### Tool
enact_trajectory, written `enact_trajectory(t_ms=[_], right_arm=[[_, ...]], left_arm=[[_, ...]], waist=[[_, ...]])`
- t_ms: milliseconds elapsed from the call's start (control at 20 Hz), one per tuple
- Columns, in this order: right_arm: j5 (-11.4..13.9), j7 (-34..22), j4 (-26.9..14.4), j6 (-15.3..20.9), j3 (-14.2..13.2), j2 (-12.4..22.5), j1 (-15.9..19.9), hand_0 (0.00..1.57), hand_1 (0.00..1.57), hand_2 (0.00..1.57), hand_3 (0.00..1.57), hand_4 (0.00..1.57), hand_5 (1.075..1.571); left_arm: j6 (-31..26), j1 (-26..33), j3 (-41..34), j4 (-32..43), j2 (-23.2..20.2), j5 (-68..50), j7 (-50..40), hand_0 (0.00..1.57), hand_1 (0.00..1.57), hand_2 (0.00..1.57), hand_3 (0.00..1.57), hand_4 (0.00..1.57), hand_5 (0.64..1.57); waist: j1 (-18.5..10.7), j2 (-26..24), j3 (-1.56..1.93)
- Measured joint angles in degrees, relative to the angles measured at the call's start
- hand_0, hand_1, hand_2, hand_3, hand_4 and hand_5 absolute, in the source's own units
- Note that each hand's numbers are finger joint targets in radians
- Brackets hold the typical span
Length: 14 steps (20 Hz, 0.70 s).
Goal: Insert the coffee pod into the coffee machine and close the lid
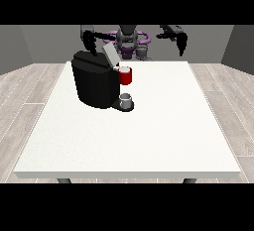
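A plain indoor room is shown, bare like a test or demonstration space rather than a furnished home. A large white table [149, 141] fills the middle of the frame, set on a floor of pale wood-look planks [25, 106] seen at the left and right edges. Grey walls [44, 41] close off the upper part of the frame. A black coffee machine [94, 84] in the upper left of the table gives a faint kitchen or office-pantry note.
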State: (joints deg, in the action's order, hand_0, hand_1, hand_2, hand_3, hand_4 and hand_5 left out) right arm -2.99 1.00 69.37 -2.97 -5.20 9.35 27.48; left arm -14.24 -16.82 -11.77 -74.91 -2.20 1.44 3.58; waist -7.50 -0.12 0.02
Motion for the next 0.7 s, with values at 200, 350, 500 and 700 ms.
enact_trajectory(t_ms=[200, 350, 500, 700], right_arm=[[1.2, 1.6, -2.5, -0.3, 0.3, 0.0, 1.7, 0.00, 0.00, 0.00, 0.00, 0.00, 1.571], [1.5, 2.5, -4.2, -1.5, 0.0, 0.9, 3.5, 0.00, 0.00, 0.00, 0.00, 0.00, 1.571], [2.2, 3.5, -5.5, -0.8, -0.2, 0.5, 4.6, 0.00, 0.00, 0.00, 0.00, 0.00, 1.571], [2.7, 2.4, -6.9, -0.2, -0.2, 0.2, 8.0, 0.00, 0.00, 0.00, 0.00, 0.00, 1.571]], left_arm=[[0.4, 1.0, 0.3, -2.7, -0.9, -1.0, -0.8, 0.00, 0.00, 0.00, 0.00, 0.00, 1.571], [0.4, 1.4, 0.1, -3.8, -1.7, -2.2, -1.0, 0.00, 0.00, 0.00, 0.00, 0.00, 1.571], [0.5, 1.8, 0.8, -5.1, -1.8, -2.6, -1.7, 0.00, 0.00, 0.00, 0.00, 0.00, 1.571], [0.7, 0.9, 0.2, -4.4, -3.3, -3.0, -1.0, 0.00, 0.00, 0.00, 0.00, 0.00, 1.571]], waist=[[0.1, 0.8, -0.07], [0.2, 1.6, -0.09], [0.1, 2.0, -0.24], [0.3, 3.5, -0.22]])
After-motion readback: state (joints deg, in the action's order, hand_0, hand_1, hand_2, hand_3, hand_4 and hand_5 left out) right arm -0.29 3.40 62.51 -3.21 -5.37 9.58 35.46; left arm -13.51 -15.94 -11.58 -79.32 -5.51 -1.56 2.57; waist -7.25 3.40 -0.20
